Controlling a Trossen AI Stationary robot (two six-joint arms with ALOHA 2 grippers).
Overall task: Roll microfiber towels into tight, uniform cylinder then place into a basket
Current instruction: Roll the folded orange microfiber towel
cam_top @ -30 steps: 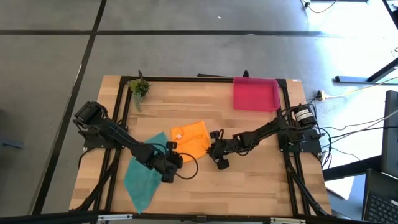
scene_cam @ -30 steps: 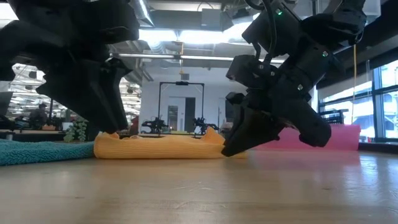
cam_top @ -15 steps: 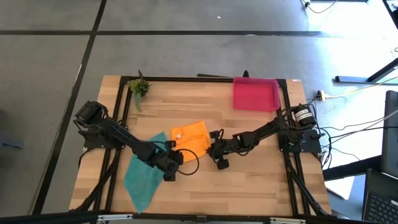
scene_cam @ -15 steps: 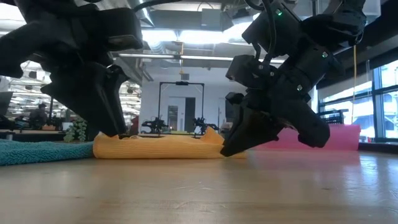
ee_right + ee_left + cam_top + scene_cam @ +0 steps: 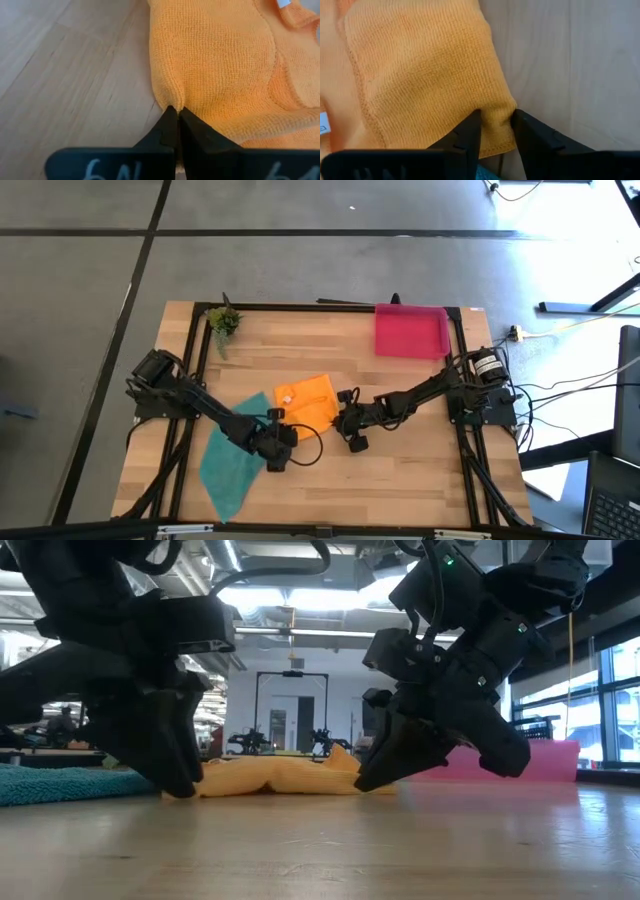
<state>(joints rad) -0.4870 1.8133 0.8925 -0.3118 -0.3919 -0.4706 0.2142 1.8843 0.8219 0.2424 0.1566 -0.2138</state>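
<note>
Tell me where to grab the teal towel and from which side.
Take the teal towel at its near corner, toward the table's front edge, coming straight down. It lies flat and spread out, so only an edge or corner gives a fold to pinch. Its far end sits beside the left claw, which is closing on the orange towel; the right claw is already pinching it.

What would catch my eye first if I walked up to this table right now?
Probably the orange towel mid-table, with the right gripper pinching its near edge and the left about to close on it: the left gripper at one corner, the right gripper at the other. Next, the teal towel spread flat under the left arm, and the pink basket waiting at the far right corner.
</note>
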